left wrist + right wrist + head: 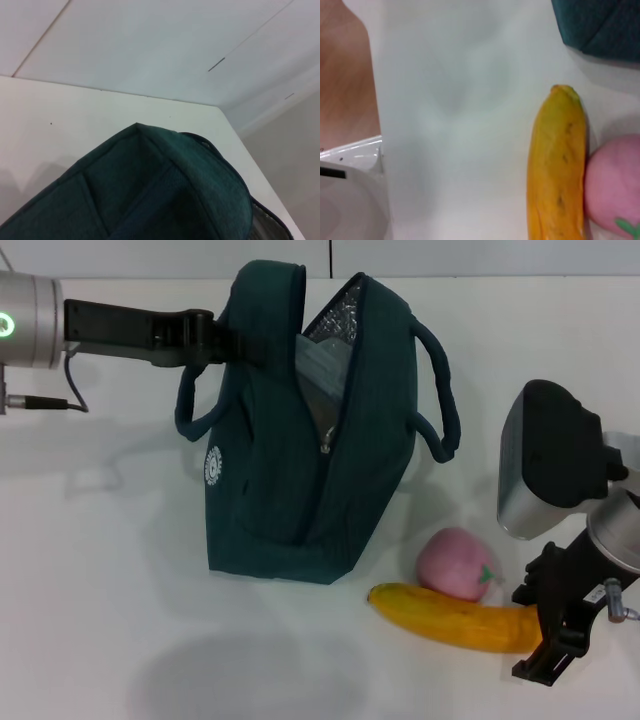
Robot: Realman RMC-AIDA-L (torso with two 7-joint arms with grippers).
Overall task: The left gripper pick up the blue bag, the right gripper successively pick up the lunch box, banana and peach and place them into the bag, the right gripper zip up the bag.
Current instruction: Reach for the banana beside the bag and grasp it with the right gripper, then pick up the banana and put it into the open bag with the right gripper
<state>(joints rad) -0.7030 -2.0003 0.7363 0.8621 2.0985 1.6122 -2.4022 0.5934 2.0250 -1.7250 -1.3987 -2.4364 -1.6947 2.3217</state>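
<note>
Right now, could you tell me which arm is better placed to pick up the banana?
The right. Its end effector is at the banana's end, while the left end effector is up at the bag.

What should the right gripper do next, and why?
Probably close on the banana and lift it toward the blue bag. The right gripper sits at the banana's end, the lunch box seems already inside, and the left gripper holds the bag open.

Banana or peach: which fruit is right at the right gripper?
The banana: one end sits at the right gripper. The peach lies behind it, nearer the blue bag.
</note>
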